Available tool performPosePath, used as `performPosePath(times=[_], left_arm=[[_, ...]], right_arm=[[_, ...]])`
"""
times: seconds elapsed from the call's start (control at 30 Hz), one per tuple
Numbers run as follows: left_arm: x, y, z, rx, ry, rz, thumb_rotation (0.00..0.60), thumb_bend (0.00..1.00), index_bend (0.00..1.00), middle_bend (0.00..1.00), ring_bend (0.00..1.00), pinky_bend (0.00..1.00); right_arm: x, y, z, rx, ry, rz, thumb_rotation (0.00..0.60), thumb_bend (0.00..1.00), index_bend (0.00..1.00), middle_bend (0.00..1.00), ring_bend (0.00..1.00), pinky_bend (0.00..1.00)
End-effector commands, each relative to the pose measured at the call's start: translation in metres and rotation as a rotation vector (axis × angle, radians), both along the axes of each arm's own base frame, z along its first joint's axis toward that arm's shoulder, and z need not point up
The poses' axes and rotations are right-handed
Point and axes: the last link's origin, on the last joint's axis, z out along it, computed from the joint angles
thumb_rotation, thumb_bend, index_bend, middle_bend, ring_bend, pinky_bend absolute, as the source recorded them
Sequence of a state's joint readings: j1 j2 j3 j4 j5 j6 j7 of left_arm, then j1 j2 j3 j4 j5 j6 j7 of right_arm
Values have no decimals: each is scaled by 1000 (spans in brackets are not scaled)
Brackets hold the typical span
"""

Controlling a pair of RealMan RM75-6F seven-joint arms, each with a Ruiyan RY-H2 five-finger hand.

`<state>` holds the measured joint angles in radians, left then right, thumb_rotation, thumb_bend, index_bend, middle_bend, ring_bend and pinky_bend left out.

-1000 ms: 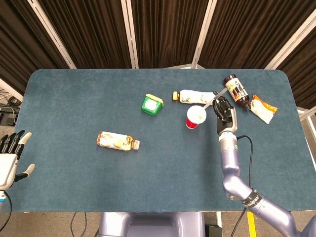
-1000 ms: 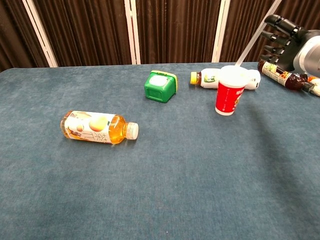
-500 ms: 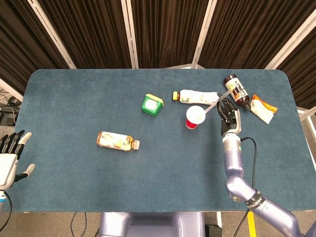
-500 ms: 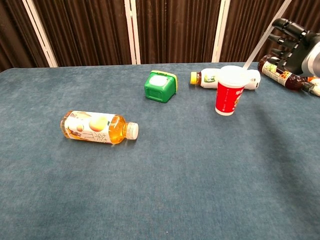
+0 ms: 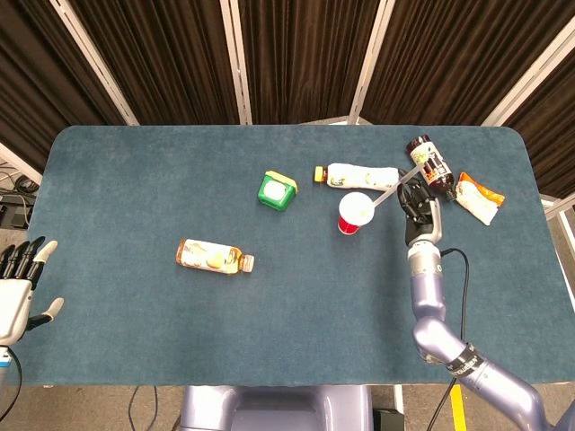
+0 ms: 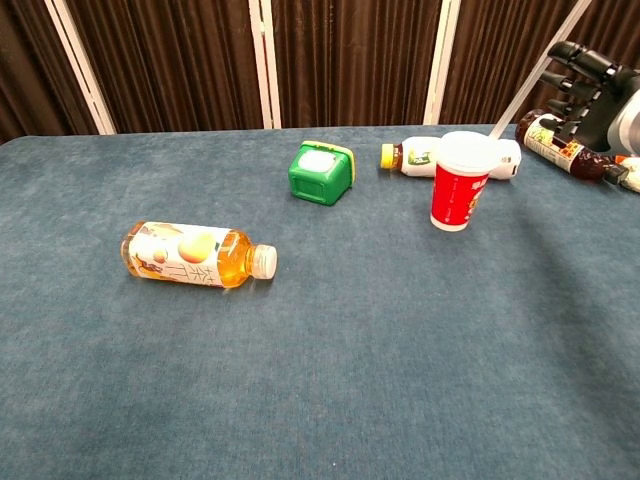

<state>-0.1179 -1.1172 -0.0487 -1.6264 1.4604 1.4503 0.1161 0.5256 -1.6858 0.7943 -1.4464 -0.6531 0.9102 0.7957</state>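
1 straw [image 5: 388, 186] is pinched in the right hand [image 5: 419, 205], its lower end already inside the red cup [image 5: 354, 214] beside it, not yet let go.

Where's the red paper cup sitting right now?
In the head view, the red paper cup with a white lid stands upright right of centre, just in front of the lying white bottle and left of the right hand.

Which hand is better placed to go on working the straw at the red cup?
Likely the right hand: it holds the straw, just beside the red cup. The left hand sits open off the table's far left edge.
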Motion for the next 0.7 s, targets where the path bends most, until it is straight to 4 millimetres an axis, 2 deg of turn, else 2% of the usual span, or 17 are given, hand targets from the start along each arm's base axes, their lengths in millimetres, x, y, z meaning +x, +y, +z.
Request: performPosePath(times=[0.03, 0.33, 0.7], left_arm=[[0, 0, 0, 0, 0, 0, 600, 292, 0, 0, 0, 0], [0, 0, 0, 0, 0, 0, 600, 292, 0, 0, 0, 0], [0, 0, 0, 0, -1, 0, 600, 291, 0, 0, 0, 0]], right_arm=[[-1, 0, 0, 0, 5, 2, 600, 423, 675, 241, 0, 0], [-4, 3, -5, 22, 15, 20, 600, 419, 676, 241, 0, 0], [2, 9, -15, 61, 64, 104, 600, 323, 676, 240, 0, 0]])
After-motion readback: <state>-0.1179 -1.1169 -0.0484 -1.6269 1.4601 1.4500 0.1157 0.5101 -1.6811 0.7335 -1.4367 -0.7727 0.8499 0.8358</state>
